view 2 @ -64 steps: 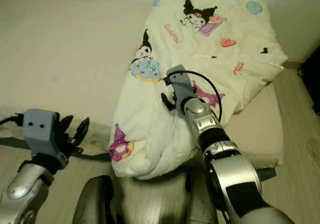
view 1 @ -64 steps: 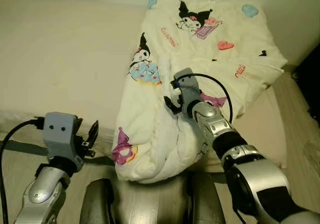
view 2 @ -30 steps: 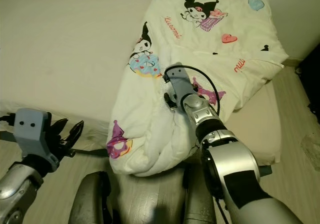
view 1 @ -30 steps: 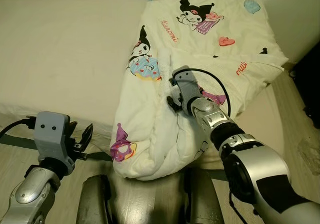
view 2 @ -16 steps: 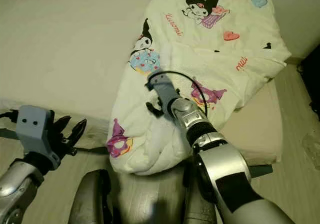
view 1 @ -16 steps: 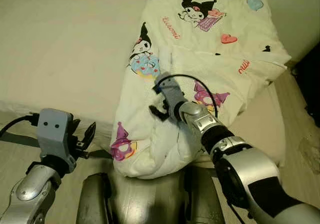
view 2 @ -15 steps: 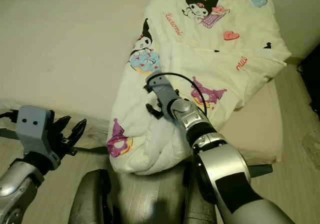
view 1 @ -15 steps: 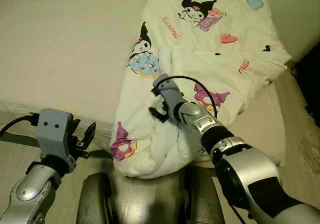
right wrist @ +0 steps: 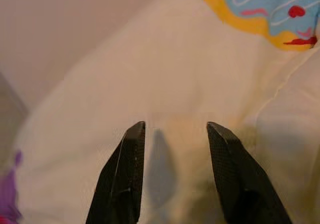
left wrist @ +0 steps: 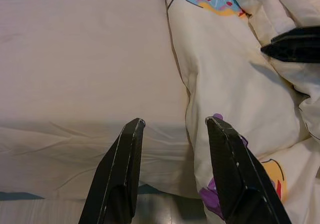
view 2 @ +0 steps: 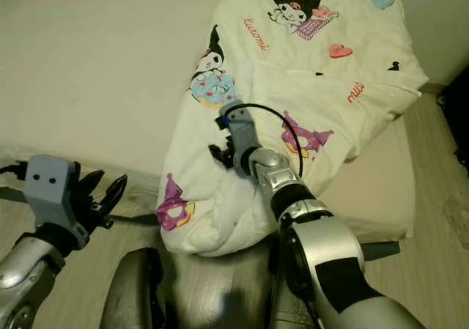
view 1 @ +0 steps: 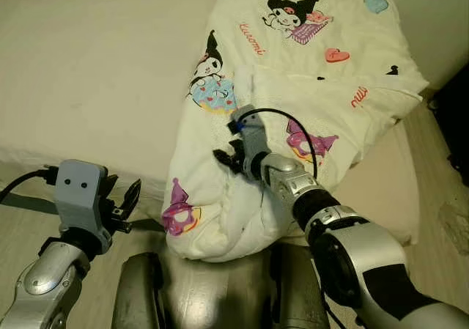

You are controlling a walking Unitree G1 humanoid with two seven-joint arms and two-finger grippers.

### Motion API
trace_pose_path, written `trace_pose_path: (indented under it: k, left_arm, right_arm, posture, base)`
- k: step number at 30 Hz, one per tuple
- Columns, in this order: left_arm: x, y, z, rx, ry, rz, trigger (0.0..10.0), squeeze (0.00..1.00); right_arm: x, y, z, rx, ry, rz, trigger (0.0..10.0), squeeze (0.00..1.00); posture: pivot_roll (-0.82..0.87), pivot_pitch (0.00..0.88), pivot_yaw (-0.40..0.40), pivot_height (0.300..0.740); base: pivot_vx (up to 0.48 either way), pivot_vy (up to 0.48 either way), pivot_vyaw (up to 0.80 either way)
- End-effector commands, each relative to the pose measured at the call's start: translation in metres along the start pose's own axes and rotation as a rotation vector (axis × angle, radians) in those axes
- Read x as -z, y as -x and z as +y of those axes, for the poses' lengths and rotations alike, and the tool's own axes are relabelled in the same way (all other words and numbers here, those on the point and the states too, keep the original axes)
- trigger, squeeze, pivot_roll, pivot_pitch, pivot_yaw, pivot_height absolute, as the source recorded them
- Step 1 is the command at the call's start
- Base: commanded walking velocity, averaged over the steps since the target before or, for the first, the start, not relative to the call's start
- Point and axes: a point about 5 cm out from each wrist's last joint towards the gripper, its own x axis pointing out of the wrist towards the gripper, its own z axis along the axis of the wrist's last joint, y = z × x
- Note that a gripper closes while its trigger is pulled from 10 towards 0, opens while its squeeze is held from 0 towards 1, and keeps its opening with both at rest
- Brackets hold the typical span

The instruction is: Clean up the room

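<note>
Blanket point(view 1: 293, 87) — "Kuromi" print — under spread right claw point(right wrist: 172, 176)

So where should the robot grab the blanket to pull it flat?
Probably the bunched corner hanging off the bed's near edge, coming from the robot's side. There the blanket bulges into a thick fold that fingers can pinch; the right gripper is open over flat cloth.

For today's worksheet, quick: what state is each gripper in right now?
Left gripper: open, holding nothing, hanging before the mattress edge.
Right gripper: open, holding nothing, above the cartoon-print duvet.
</note>
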Motion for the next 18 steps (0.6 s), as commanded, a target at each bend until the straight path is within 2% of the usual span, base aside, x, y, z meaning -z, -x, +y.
trace_pose_path:
  k: [1,3,4,7,8,11,12,13,17,18]
  left_arm:
    - [0.0,0.004,0.001,0.0,-0.015,0.013,10.0,0.0]
    - [0.0,0.004,0.001,0.004,-0.013,0.013,10.0,0.0]
    - [0.0,0.003,-0.001,0.012,-0.011,0.012,10.0,0.0]
    - [0.0,0.003,-0.002,0.017,-0.009,0.011,10.0,0.0]
    - [0.001,0.003,-0.003,0.024,-0.008,0.012,10.0,0.0]
    - [0.001,0.002,-0.004,0.027,-0.007,0.013,10.0,0.0]
    - [0.001,0.002,-0.004,0.029,-0.008,0.014,10.0,0.0]
    - [0.002,0.002,-0.005,0.031,-0.008,0.015,10.0,0.0]
    - [0.002,0.002,-0.004,0.032,-0.008,0.016,10.0,0.0]
    - [0.002,0.001,-0.004,0.033,-0.008,0.017,10.0,0.0]
  right_arm:
    - [0.01,0.001,0.0,0.007,-0.036,0.024,0.0,0.0]
    - [0.013,0.002,-0.002,0.033,-0.005,0.05,0.0,0.0]
    - [0.018,0.004,-0.006,0.085,0.045,0.099,2.5,0.0]
    - [0.022,0.005,-0.009,0.119,0.078,0.129,2.5,0.0]
    - [0.028,0.008,-0.014,0.168,0.105,0.178,3.6,0.0]
    - [0.033,0.01,-0.017,0.196,0.116,0.207,3.6,0.0]
    - [0.038,0.013,-0.022,0.232,0.112,0.233,2.6,0.0]
    - [0.041,0.018,-0.029,0.288,0.105,0.25,2.7,0.0]
    - [0.042,0.021,-0.034,0.33,0.097,0.254,2.7,0.0]
    - [0.041,0.027,-0.046,0.428,0.077,0.242,2.2,0.0]
  posture:
    - [0.14,0.395,-0.061,0.551]
    - [0.14,0.398,-0.06,0.551]
    - [0.14,0.398,-0.059,0.551]
    - [0.14,0.398,-0.059,0.551]
    - [0.14,0.398,-0.057,0.551]
    - [0.14,0.398,-0.057,0.551]
    - [0.14,0.397,-0.056,0.551]
    - [0.14,0.399,-0.056,0.551]
    - [0.14,0.399,-0.056,0.551]
    - [0.14,0.4,-0.055,0.551]
  base:
    - [0.0,0.0,0.0]
    - [0.0,0.0,0.0]
    - [0.0,0.0,0.0]
    - [0.0,0.0,0.0]
    - [0.0,0.0,0.0]
    - [0.0,0.0,0.0]
    - [0.0,0.0,0.0]
    - [0.0,0.0,0.0]
    - [0.0,0.0,0.0]
    - [0.0,0.0,0.0]
